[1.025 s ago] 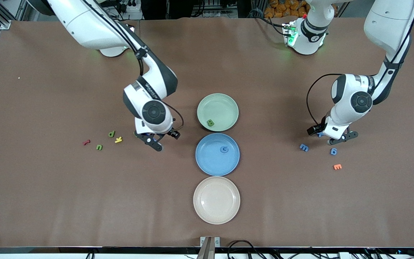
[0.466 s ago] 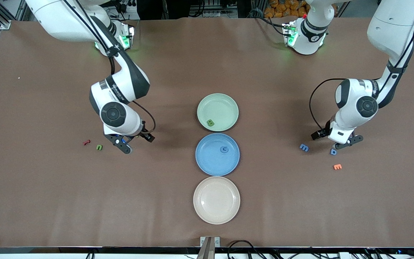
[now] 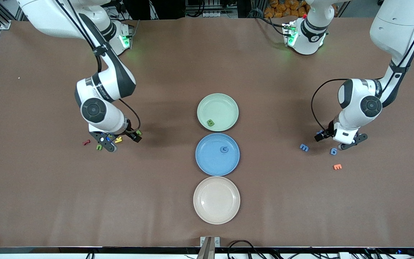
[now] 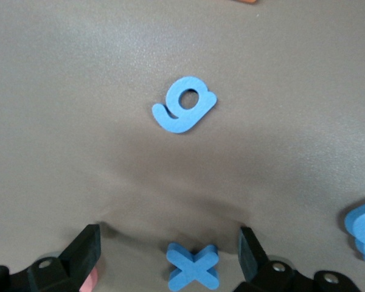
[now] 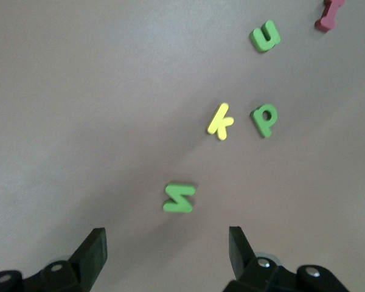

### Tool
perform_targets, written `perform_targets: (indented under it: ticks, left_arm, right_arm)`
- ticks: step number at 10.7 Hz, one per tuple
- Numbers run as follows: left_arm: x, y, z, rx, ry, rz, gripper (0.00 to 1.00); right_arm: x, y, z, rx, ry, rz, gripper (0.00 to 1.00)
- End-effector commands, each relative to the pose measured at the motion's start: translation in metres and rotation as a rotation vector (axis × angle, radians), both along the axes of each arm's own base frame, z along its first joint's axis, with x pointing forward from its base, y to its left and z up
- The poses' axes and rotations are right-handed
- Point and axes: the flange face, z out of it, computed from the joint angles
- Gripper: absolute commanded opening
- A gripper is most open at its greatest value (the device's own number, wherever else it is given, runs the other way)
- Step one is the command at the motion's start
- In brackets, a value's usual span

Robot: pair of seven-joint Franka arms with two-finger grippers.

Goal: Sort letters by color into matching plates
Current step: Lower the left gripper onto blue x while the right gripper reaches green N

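Toward the right arm's end of the table I have the right gripper (image 3: 110, 141) hanging low over a small cluster of letters, its fingers spread wide with nothing between them. Its wrist view shows a green N-shaped letter (image 5: 179, 198) lying in line with the gap, then a yellow letter (image 5: 219, 121), a green letter with a round bowl and stem (image 5: 264, 120), a second green letter (image 5: 266, 36) and a red piece (image 5: 328, 14), all flat on the brown table (image 3: 49, 187).

At the left arm's end, the left gripper (image 3: 340, 139) is down over the blue letters, fingers fully apart and empty. A blue X (image 4: 193, 273) sits on the table between its fingertips, and a blue 6 (image 4: 184, 104) lies apart from it. I also see a blue m (image 3: 304, 147) and an orange letter (image 3: 337, 166) nearby.

Midway along the table, the green plate (image 3: 217, 104) holds one green letter (image 3: 211, 123), the blue plate (image 3: 210, 162) holds one blue letter (image 3: 224, 149), and the beige plate (image 3: 216, 200) lies nearest the front camera.
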Motion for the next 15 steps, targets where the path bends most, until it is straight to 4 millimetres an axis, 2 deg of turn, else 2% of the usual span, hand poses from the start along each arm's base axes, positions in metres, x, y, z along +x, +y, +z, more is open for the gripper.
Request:
perform_targets:
  ticks: [1, 4, 7, 10, 11, 12, 13, 15]
  left_arm:
    - [-0.001, -0.006, -0.001, 0.011, -0.012, 0.043, 1.0]
    - [-0.009, -0.018, -0.004, 0.006, 0.0, 0.048, 1.0]
    - [-0.016, -0.027, -0.003, 0.001, 0.006, 0.059, 1.0]
    - [-0.017, -0.034, -0.003, -0.004, 0.007, 0.06, 1.0]
    - [-0.016, -0.033, -0.003, -0.003, 0.007, 0.06, 0.6]
    - [-0.016, -0.033, -0.003, -0.003, 0.007, 0.058, 0.06]
    - [-0.016, -0.032, -0.002, -0.003, 0.006, 0.06, 0.0]
    - [-0.015, -0.032, -0.002, -0.003, 0.004, 0.06, 0.0]
  right_arm:
    - [-0.019, -0.036, 0.005, 0.048, -0.042, 0.008, 0.89]
    - [-0.026, -0.05, 0.0, 0.058, -0.1, -0.017, 0.89]
    - [-0.021, -0.061, 0.002, 0.061, -0.13, -0.04, 0.87]
    - [-0.019, -0.068, -0.01, 0.072, -0.159, -0.076, 0.86]
    - [-0.02, -0.069, -0.017, 0.099, -0.163, -0.114, 0.85]
    - [-0.021, -0.067, -0.026, 0.102, -0.16, -0.112, 0.84]
    - [-0.021, -0.062, -0.035, 0.107, -0.166, -0.106, 0.83]
    - [-0.024, -0.053, -0.048, 0.107, -0.147, -0.091, 0.8]
